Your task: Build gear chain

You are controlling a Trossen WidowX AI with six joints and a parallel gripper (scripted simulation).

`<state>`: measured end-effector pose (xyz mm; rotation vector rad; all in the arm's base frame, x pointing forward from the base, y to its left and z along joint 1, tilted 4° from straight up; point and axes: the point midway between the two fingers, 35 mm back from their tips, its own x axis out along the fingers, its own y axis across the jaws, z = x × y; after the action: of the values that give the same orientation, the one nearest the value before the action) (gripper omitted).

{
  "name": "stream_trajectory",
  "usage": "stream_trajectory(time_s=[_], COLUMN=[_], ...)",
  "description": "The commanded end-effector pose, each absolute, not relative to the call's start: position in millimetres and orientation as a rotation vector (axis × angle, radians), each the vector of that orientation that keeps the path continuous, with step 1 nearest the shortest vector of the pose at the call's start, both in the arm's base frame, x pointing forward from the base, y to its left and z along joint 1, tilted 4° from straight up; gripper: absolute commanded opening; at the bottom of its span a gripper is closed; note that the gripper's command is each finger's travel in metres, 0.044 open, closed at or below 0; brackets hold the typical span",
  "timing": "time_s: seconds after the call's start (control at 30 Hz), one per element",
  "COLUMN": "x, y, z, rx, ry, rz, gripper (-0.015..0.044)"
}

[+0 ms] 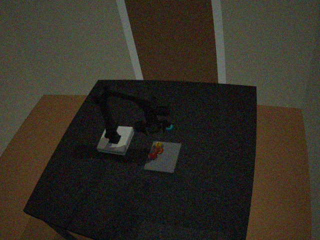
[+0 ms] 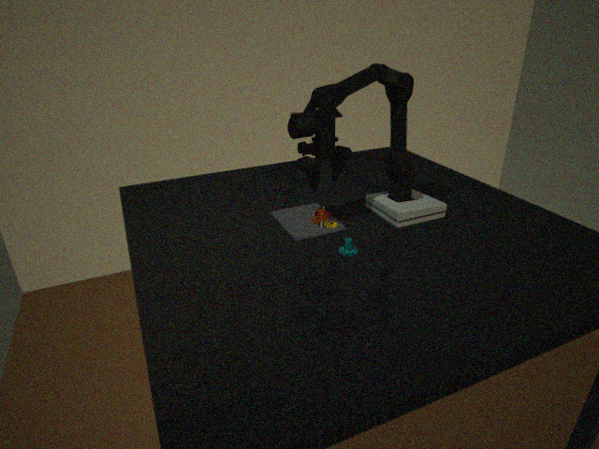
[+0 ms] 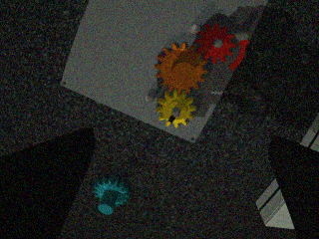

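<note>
The grey board (image 1: 165,164) (image 2: 292,223) (image 3: 110,50) carries the red gear (image 1: 152,155) (image 3: 209,42) and the yellow gear (image 1: 159,143) (image 2: 330,224) (image 3: 170,104) with its black mark. An orange gear (image 1: 159,150) (image 2: 318,216) (image 3: 171,75) stands between them; its teeth meet or overlap both rims in the wrist view. Whether it sits fully flat is unclear. A teal gear (image 1: 169,127) (image 2: 347,250) (image 3: 116,188) stands upright on the table, off the board. My gripper (image 1: 155,133) (image 2: 324,183) (image 3: 185,142) is open and empty, raised above the table beside the board.
Short pale pegs show beside the gears, one (image 3: 194,29) near the red gear and one (image 3: 151,98) left of the yellow gear. The red arrow (image 3: 241,55) curves beside the red gear. The white arm base (image 1: 126,138) (image 2: 411,214) stands beside the board.
</note>
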<state>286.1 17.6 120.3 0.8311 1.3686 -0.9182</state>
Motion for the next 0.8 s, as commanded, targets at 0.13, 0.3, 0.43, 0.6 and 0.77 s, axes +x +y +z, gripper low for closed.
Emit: stream_trajectory(time_s=[0.13,0.3,0.43,0.6,0.77], x=[278,248,210,194,194], y=[122,193,243,260,260], z=[134,142,148,150,150], rx=[0.836,0.840,0.839,0.838,0.838], ry=[1.374,1.382,1.388,1.390,1.390], rz=[-0.892,-0.890,-0.892,-0.894,-0.894], gripper=[0.0440,0.0440,0.0440,0.0440,0.0440])
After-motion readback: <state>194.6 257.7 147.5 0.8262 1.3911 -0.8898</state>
